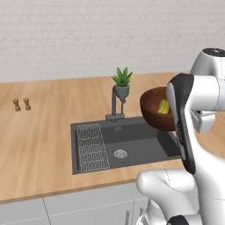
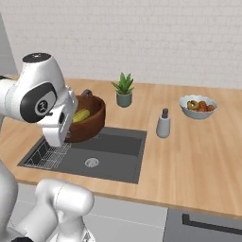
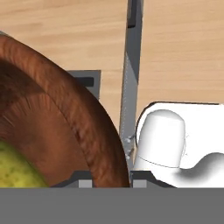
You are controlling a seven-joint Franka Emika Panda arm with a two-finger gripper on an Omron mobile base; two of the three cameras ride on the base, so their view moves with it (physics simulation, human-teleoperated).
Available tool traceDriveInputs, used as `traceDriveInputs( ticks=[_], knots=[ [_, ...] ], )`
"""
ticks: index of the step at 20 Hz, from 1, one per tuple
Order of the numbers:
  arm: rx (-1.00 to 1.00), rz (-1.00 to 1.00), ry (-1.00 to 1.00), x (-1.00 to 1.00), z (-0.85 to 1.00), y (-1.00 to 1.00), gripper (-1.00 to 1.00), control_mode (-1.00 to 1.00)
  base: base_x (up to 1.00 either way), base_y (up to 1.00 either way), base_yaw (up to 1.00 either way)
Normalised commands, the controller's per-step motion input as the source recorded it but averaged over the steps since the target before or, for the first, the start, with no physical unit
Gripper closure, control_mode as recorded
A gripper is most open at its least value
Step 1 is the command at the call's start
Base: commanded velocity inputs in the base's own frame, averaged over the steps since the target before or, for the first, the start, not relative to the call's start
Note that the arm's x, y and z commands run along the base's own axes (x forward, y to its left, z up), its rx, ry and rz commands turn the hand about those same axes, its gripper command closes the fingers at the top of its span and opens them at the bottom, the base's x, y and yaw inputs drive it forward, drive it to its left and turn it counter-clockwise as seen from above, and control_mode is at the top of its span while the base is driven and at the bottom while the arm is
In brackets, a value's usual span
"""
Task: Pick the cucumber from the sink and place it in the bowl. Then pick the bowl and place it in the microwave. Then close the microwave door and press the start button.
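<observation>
The dark reddish-brown wooden bowl [image 1: 154,112] [image 2: 92,120] hangs in the air over the back right part of the dark grey sink [image 1: 132,147] [image 2: 111,153]. The small yellow-green cucumber [image 1: 163,106] [image 2: 81,115] [image 3: 15,168] lies inside it. In the hand view my gripper [image 3: 113,183] is shut on the bowl's rim [image 3: 94,144], one dark fingertip inside the wall and one outside. In both base views the white arm hides the fingers. The microwave, its door and the start button are out of view.
A dark faucet [image 1: 115,105] and a potted plant [image 1: 122,81] [image 2: 124,90] stand behind the sink, and a wire rack [image 1: 92,147] lies in its left side. A soap dispenser [image 2: 163,124] and a pale fruit bowl [image 2: 198,106] sit on the right counter. Two small shakers [image 1: 22,104] stand far left.
</observation>
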Motion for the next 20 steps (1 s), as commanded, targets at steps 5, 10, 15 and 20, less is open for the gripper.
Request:
traceDriveInputs(
  ticks=[5,10,15,20],
  knots=[
    [0.0,0.0,0.0,0.0,0.0,0.0,1.0,1.0,-0.1,-0.25,-0.08],
    [0.0,0.0,0.0,0.0,0.0,0.0,1.0,1.0,0.0,-0.6,-0.59],
    [0.0,0.0,0.0,0.0,0.0,0.0,1.0,1.0,0.0,0.0,-1.0],
    [0.0,0.0,0.0,0.0,0.0,0.0,1.0,1.0,0.0,0.0,-1.0]
  ],
)
